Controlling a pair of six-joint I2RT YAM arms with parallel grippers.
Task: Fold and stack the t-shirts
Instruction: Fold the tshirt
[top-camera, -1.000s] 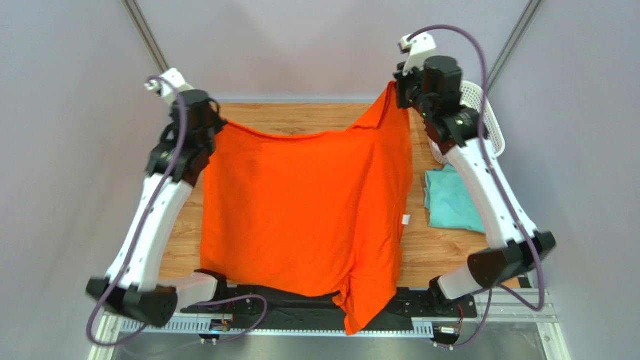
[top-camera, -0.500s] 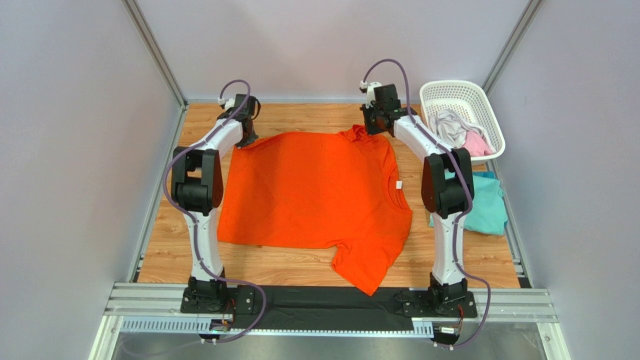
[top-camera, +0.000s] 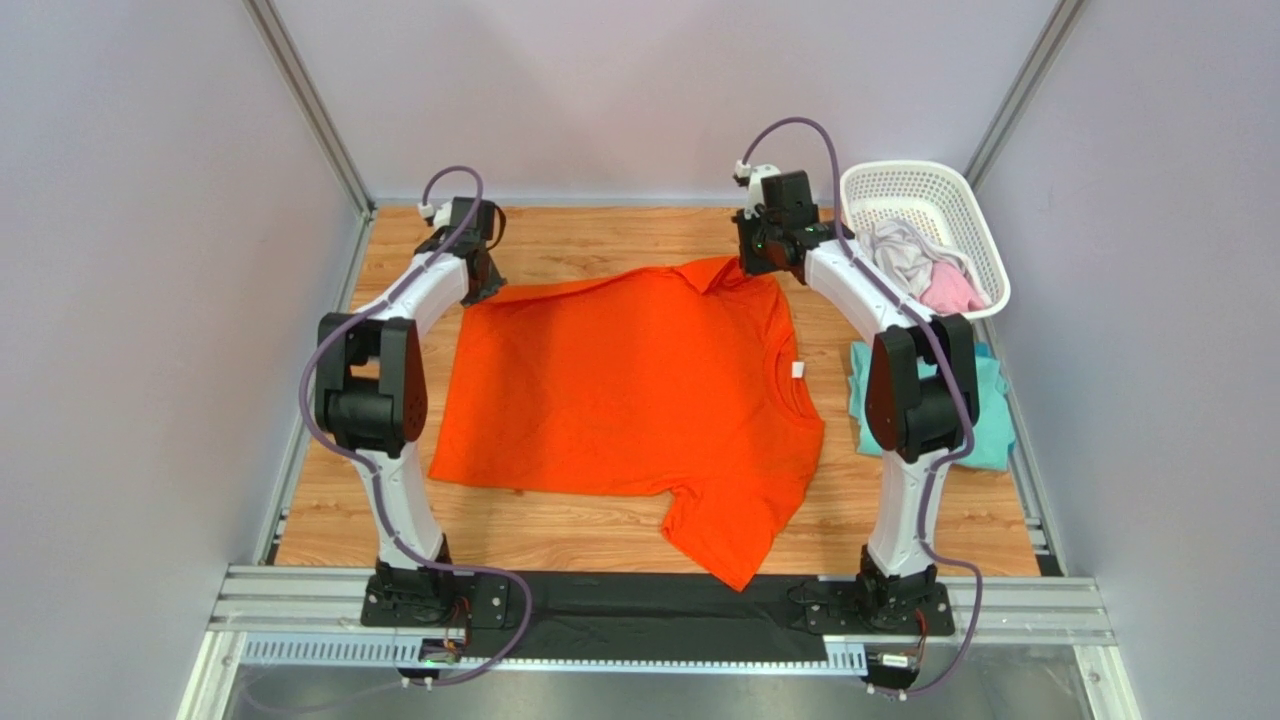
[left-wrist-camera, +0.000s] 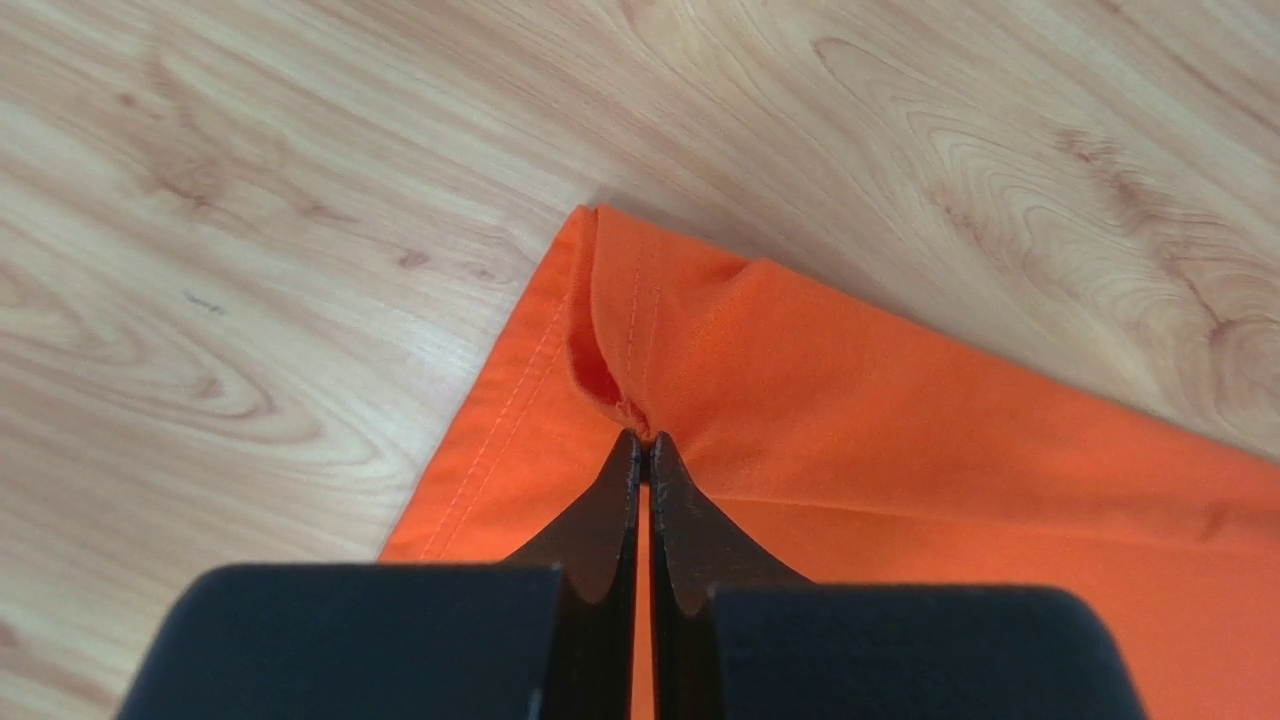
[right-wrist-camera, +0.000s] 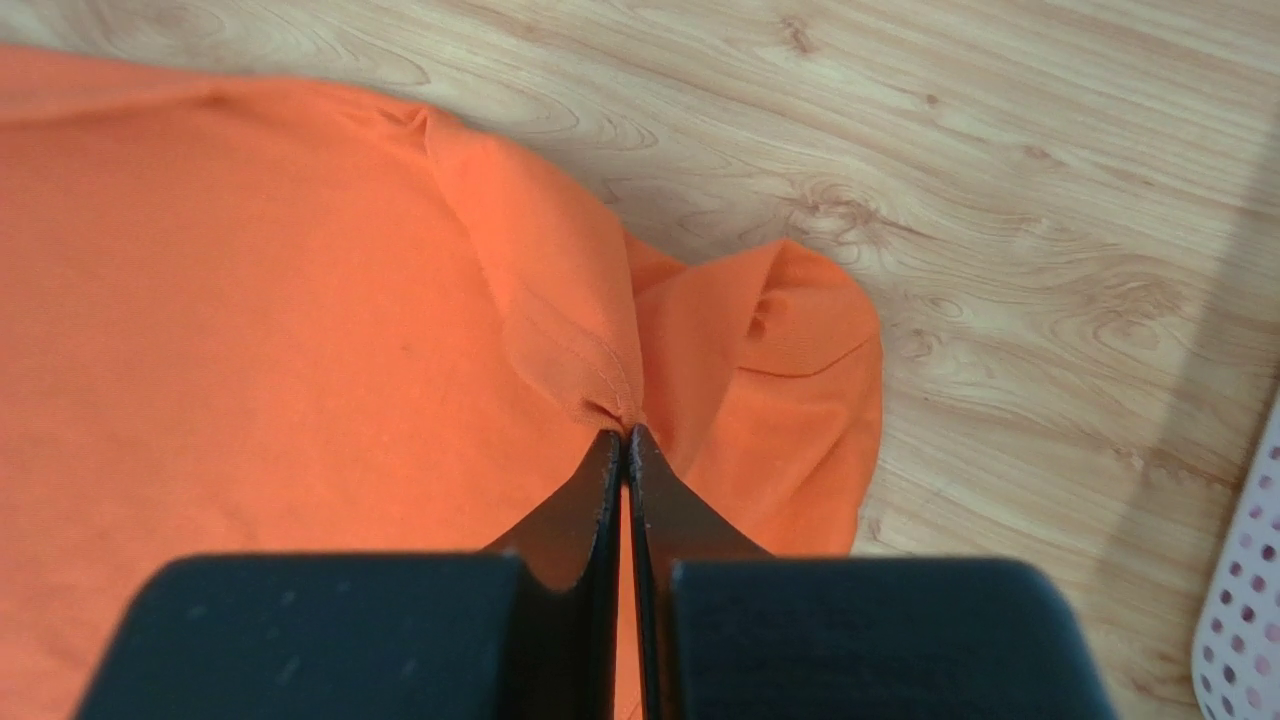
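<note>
A bright orange t-shirt (top-camera: 631, 390) lies spread on the wooden table, hem to the left and collar to the right. At the far left, my left gripper (top-camera: 478, 279) is shut on its hem corner; the left wrist view shows the tips (left-wrist-camera: 643, 438) pinching the stitched hem (left-wrist-camera: 616, 323). My right gripper (top-camera: 748, 264) is shut on bunched cloth at the far sleeve, and its tips (right-wrist-camera: 624, 432) pinch a fold of orange cloth (right-wrist-camera: 564, 338). A folded teal t-shirt (top-camera: 986, 408) lies at the right, partly behind the right arm.
A white lattice basket (top-camera: 920, 174) stands at the far right corner with a grey-white t-shirt (top-camera: 899, 245) and a pink one (top-camera: 951, 287) in it. One orange sleeve (top-camera: 736, 543) reaches towards the table's near edge. Grey walls close in the table on three sides.
A second ago both arms held the orange t-shirt up in the air. They lowered it and drew it a little towards the near side; it now lies spread, both grips kept.
</note>
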